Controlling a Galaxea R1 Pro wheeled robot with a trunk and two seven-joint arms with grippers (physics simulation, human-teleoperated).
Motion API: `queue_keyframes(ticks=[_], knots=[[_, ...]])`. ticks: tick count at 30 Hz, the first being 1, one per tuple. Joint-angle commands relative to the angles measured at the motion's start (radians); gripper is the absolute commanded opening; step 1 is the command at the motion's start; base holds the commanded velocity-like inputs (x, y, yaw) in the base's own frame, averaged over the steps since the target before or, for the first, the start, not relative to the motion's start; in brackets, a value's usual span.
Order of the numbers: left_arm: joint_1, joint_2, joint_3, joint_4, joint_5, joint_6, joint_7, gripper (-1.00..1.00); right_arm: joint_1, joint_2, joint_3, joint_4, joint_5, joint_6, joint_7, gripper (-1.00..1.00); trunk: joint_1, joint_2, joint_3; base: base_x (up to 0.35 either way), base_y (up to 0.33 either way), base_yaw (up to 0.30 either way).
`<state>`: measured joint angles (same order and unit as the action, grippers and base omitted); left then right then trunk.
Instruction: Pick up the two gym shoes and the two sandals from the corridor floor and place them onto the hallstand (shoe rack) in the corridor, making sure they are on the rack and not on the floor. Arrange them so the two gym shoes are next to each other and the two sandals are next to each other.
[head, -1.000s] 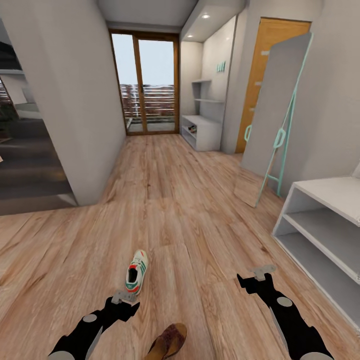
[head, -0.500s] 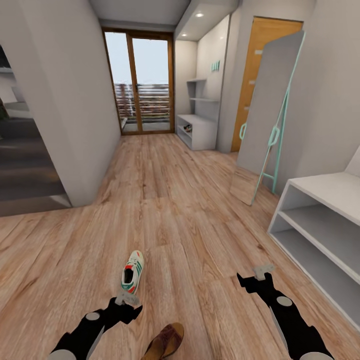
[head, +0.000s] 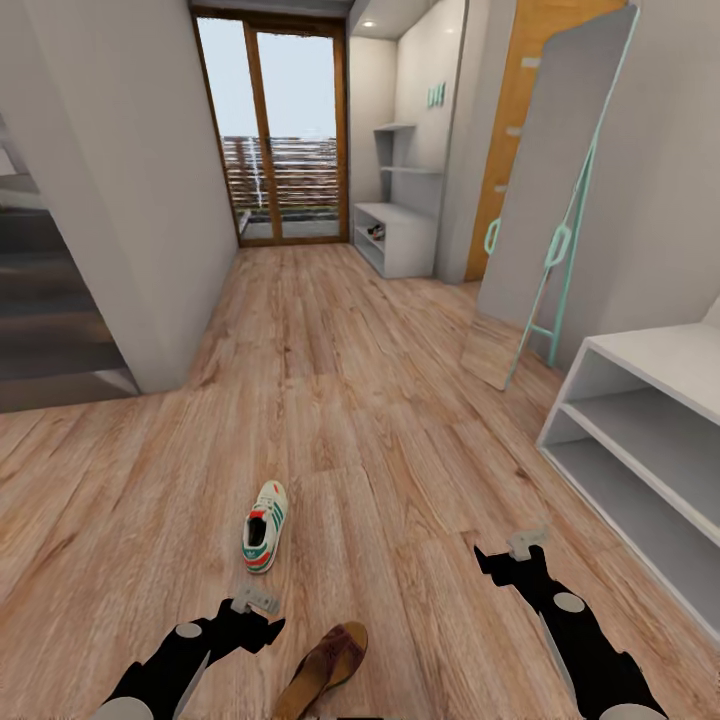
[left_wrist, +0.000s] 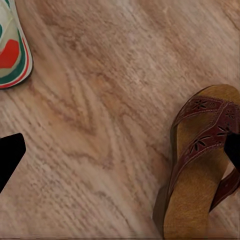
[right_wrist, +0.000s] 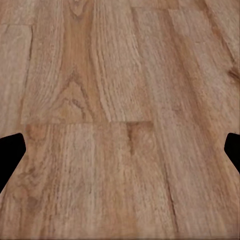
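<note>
One white gym shoe (head: 265, 526) with green stripes and a red-orange heel lies on the plank corridor floor (head: 330, 400), just ahead of my left gripper (head: 255, 603). One dark-brown sandal (head: 325, 668) lies beside that gripper, near the picture's lower edge. In the left wrist view the gym shoe (left_wrist: 12, 50) and the sandal (left_wrist: 205, 165) lie on either side of the open left gripper (left_wrist: 120, 155), which holds nothing. My right gripper (head: 525, 545) hangs open over bare floor (right_wrist: 120, 100). The hallstand (head: 400, 235) with floating shelves stands far down the corridor on the right.
A smaller white two-tier bench (head: 640, 440) stands close on the right. A tall mirror with a mint frame (head: 555, 200) leans on the right wall beside an orange door (head: 520, 110). A grey wall corner (head: 150, 250) juts in on the left. Glass doors (head: 285, 130) close the corridor's end.
The whole picture has shifted, so the camera has moved a little forward and down. Both arms keep the same pose, and the shoe and sandal lie where they were.
</note>
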<state>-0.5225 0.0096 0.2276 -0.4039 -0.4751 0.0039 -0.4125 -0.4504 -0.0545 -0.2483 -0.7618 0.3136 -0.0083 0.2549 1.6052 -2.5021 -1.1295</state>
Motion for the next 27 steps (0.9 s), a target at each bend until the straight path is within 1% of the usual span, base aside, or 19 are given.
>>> queue_keyframes(ticks=[1,11,16,19,20,27], knots=[[-0.001,-0.001,0.008,-0.001,-0.008,0.001,-0.008,1.0,-0.001,0.001,-0.005,-0.001,0.01,-0.001,0.007,1.0,0.0,-0.001,-0.006,0.0,0.0,0.0],[-0.001,0.0,0.006,-0.001,-0.008,0.002,-0.008,1.0,-0.001,0.001,-0.005,-0.001,0.01,-0.001,0.007,1.0,0.005,-0.003,-0.061,0.0,0.0,0.0],[-0.001,-0.001,0.002,0.0,-0.024,0.001,-0.008,1.0,-0.001,0.001,-0.004,-0.001,0.01,-0.001,0.007,1.0,0.007,-0.004,-0.088,0.0,0.0,0.0],[-0.001,-0.002,-0.01,0.0,-0.043,0.002,-0.009,1.0,-0.001,0.001,-0.004,-0.001,0.01,-0.001,0.007,1.0,0.008,-0.005,-0.105,0.0,0.0,0.0],[-0.002,-0.004,-0.043,0.0,-0.067,0.005,-0.029,1.0,-0.001,0.001,-0.004,-0.001,0.01,-0.001,0.007,1.0,0.009,-0.005,-0.11,0.0,0.0,0.0],[-0.003,-0.002,-0.079,0.0,-0.075,0.007,-0.064,1.0,-0.001,0.001,-0.003,-0.001,0.01,-0.001,0.007,1.0,0.012,-0.007,-0.148,0.0,0.0,0.0]])
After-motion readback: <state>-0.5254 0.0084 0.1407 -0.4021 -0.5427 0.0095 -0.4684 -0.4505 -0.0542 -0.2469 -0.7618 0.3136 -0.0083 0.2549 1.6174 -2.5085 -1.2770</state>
